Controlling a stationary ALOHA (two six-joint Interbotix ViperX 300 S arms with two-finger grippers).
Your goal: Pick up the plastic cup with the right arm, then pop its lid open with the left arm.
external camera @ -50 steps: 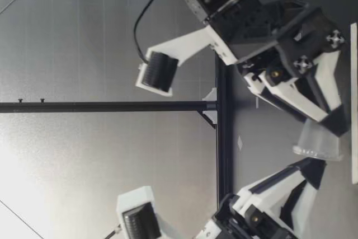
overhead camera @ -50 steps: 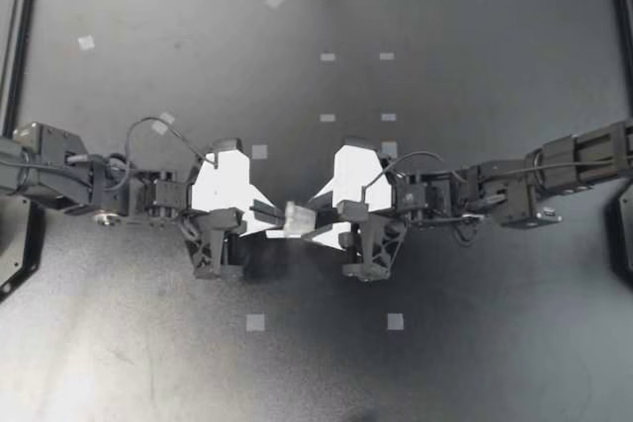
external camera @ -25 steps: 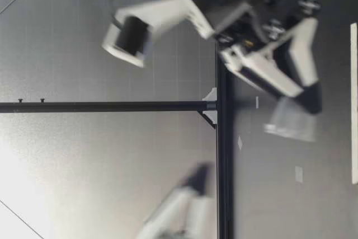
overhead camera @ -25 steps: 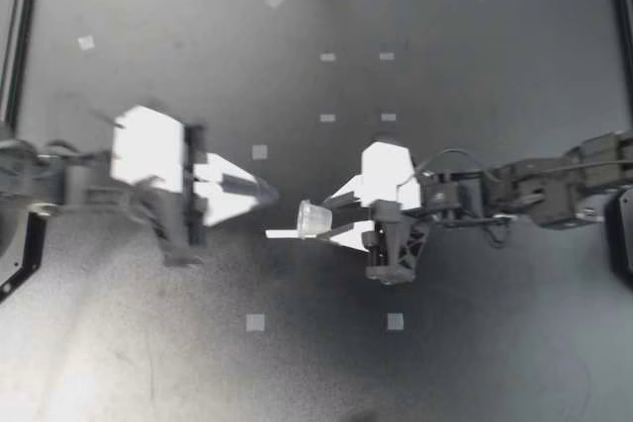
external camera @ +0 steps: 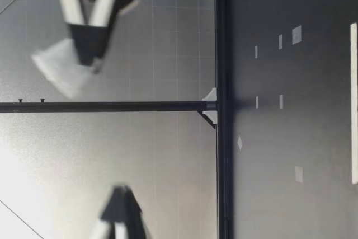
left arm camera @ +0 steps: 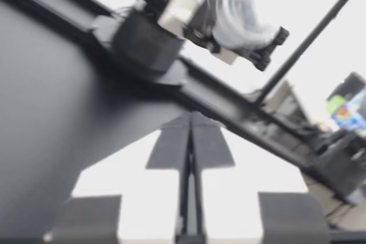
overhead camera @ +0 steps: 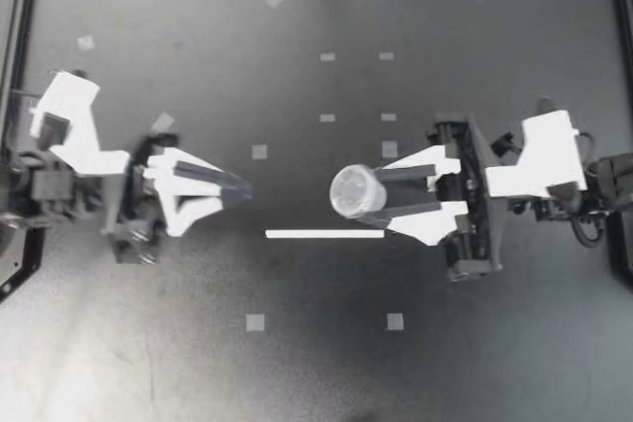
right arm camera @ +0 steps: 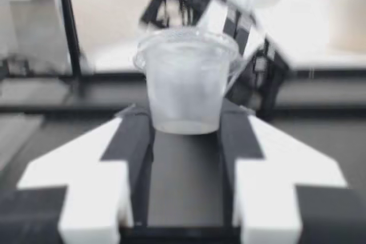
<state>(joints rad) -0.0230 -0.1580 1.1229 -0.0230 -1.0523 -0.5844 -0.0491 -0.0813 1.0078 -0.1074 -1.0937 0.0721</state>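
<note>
Clear plastic cup sits gripped in my right jaws in the top view, showing as a round outline from above. One dark finger presses it from the far side and the other from the near side. It hangs over the dark surface, right of the middle, and just beyond a white strip that lies flat there. My left jaws are pressed together to a point with nothing between them, well apart from the cup and aimed toward it. Small tape squares dot the surface.

From the low view, the right jaws and the cup are blurred and high above the surface, with the cup tilted at the fingertips. The left jaws are also raised well clear of the surface, tips closed. A black frame bar runs behind them. The white strip lies on the surface close to this camera.

At the left wrist, the two fingers meet along their whole length, holding nothing. Ahead of them, well apart, my other arm carries the cup, which is blurred.

At the right wrist, the cup stands between the fingertips with its wide rim away from the fingers. Both dark pads touch its lower wall from two sides, so the grip is firm on it. I cannot tell whether anything is in the cup.
</note>
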